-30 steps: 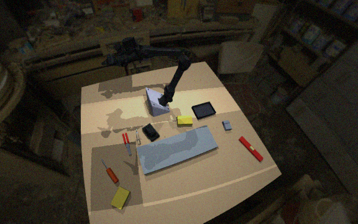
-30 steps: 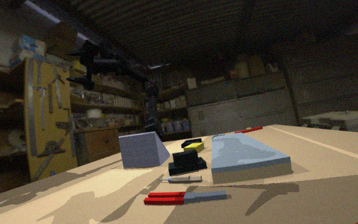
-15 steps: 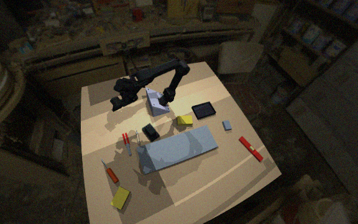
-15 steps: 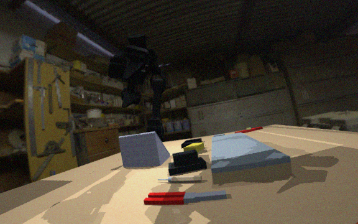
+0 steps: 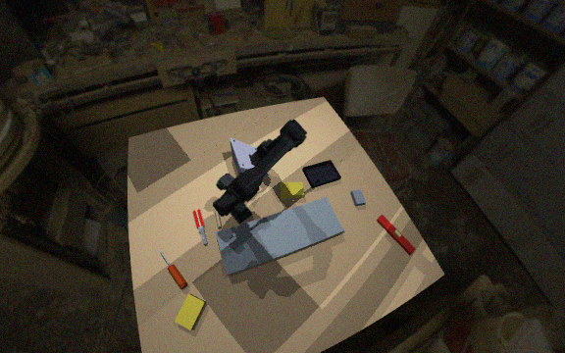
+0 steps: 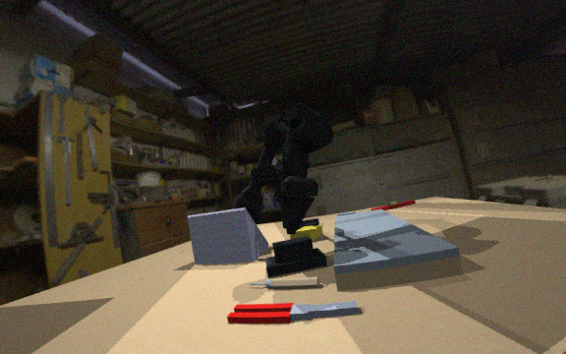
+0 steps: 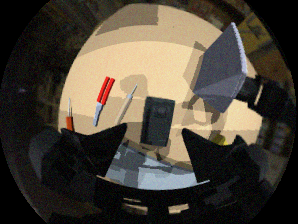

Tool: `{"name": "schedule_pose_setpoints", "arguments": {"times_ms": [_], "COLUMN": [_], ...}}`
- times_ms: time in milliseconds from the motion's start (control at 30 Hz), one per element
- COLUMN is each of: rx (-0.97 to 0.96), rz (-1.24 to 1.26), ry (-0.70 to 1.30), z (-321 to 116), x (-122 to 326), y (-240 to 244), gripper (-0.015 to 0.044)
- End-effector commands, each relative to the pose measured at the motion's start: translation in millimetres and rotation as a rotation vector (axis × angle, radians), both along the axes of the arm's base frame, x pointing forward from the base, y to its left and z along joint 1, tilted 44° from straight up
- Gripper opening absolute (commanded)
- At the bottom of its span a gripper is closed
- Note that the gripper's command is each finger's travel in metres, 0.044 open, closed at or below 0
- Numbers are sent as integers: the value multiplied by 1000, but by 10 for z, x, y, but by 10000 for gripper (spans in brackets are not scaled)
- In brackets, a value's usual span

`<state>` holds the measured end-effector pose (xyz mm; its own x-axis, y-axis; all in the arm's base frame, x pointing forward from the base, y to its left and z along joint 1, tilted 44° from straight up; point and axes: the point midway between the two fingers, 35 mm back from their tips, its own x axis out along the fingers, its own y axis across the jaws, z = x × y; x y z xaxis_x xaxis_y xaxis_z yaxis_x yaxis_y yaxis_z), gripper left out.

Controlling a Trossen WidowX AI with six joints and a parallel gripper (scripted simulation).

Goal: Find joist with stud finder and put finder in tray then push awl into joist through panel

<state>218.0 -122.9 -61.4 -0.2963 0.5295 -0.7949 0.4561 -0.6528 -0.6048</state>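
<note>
The black stud finder (image 6: 296,261) (image 7: 158,122) lies on the table beside the panel; the arm hides it in the top view. My gripper (image 5: 232,209) (image 6: 291,232) (image 7: 154,128) is open and empty, pointing down above the stud finder, which shows between the fingertips in the wrist view. The awl (image 5: 219,219) (image 6: 293,282) (image 7: 124,109), with a pale handle and thin metal tip, lies beside the stud finder. The blue-grey floor panel (image 5: 293,234) (image 6: 396,261) (image 7: 150,181) lies flat; no hole is visible in it. The dark tray (image 5: 322,174) stands beyond the yellow block and looks empty.
Red-handled pliers (image 5: 203,235) (image 6: 263,318) (image 7: 101,95) lie near the awl. A grey wedge (image 5: 241,153) (image 6: 224,238) (image 7: 220,65) stands by the arm. Also there are yellow blocks (image 5: 294,187) (image 5: 190,312), an orange screwdriver (image 5: 177,277), a small blue block (image 5: 358,197) and a red level (image 5: 387,226).
</note>
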Motion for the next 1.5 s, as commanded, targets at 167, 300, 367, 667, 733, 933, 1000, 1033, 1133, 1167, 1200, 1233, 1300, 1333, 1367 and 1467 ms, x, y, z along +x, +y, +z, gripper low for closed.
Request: {"name": "schedule_pose_setpoints", "arguments": {"times_ms": [167, 300, 367, 667, 733, 933, 1000, 1033, 1133, 1167, 1200, 1233, 1300, 1333, 1367, 1467], "rx": [22, 22, 22, 22, 22, 22, 23, 23, 23, 23, 23, 23, 23, 23, 23, 24], "rz": [-24, -24, -24, -24, -24, -24, -24, -24, -24, -24, -24, -24, -24, -24, -24, -24], "ry": [54, 54, 54, 54, 54, 54, 53, 53, 53, 53, 53, 53, 53, 53, 53, 54], "z": [5, -16, -21, -114, -139, -211, -234, -246, -281, -292, -304, -315, -338, -349, -360, -385], "x": [-37, -78, -87, -89, -90, -96, -99, -100, -105, -107, -109, -111, -116, -118, -120, -126], "y": [106, 78, 73, 154, 176, 242, 264, 275, 309, 320, 331, 342, 365, 376, 387, 413], "gripper": [440, 440, 440, 440, 440, 440, 440, 440, 440, 440, 440, 440, 440, 440, 440, 440]}}
